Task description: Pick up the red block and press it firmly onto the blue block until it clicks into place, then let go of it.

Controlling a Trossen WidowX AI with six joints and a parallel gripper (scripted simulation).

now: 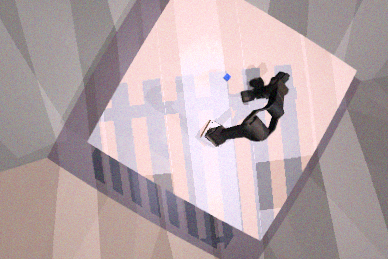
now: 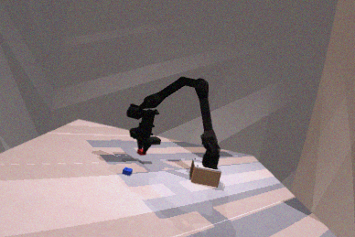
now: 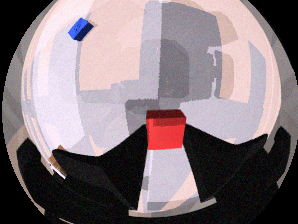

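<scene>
The largest thing is the counter, and the task's things lie well inside its edges. The black arm bends over it from a brown-sided base box, which stands apart from both blocks. The pincer is closed on the red block, one finger at each side. The blue block sits on the counter, apart from the pincer. I judge that the grasping step is in hand; next, the arm should lift the red block, carry it above the blue one, and align them before pressing. Between the two blocks I see no obstacle, so the way seems open.
</scene>
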